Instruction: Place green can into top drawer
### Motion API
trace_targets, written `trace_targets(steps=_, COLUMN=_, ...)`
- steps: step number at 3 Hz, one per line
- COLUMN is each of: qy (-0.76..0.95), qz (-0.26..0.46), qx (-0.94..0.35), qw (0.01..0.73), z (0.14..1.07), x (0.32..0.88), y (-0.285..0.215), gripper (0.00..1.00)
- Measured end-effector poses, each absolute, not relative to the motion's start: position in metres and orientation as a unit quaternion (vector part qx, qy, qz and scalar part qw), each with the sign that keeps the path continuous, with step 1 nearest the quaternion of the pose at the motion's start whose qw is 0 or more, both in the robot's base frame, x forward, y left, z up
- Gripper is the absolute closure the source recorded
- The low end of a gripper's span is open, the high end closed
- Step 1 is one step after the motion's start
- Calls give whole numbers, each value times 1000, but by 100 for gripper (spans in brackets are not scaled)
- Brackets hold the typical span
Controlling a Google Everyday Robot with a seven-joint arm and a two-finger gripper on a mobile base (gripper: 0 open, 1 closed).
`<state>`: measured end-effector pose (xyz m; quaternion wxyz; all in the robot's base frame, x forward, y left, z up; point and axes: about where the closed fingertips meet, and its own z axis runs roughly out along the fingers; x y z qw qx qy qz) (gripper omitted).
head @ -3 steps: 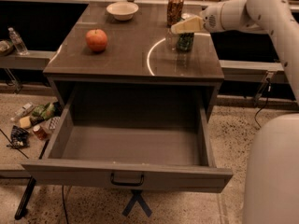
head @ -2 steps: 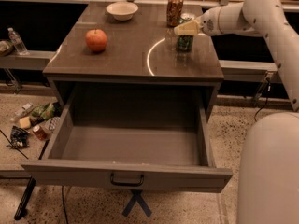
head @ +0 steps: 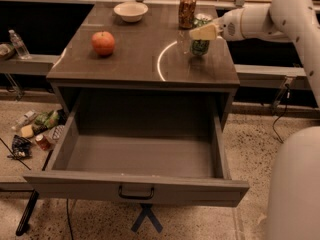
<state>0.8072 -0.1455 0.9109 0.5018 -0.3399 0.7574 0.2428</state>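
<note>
One green can (head: 200, 47), one brown-red speckled can (head: 187, 11), one apple (head: 103, 43), one bowl (head: 131, 12), one open top drawer (head: 135, 188), and one gripper (head: 201, 30), at the green can.

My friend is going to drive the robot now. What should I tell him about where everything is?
The end effector is over the front right of the cabinet top, right at the green can. I cannot tell if it grips the can.
The green can stands upright on the cabinet top, just in front of the brown-red can.
The top drawer is pulled open, and the can is not in it.
Done: drawer open, end effector at the can.
Left: lift the can, carry it over the drawer, set it inside.
</note>
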Motion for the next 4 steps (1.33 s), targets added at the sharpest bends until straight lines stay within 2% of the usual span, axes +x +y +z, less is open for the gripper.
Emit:
trace_targets(steps=1, qy=723, qz=263, qx=-365, qw=524, z=950, x=756, y=-150, gripper=100)
trace_targets(steps=2, qy=701, qz=280, qx=-393, qw=525, z=963, x=664, y=-156, gripper=100)
trace_targets(steps=4, qy=709, qz=286, qx=-389, qw=514, z=947, x=667, y=-154, gripper=100)
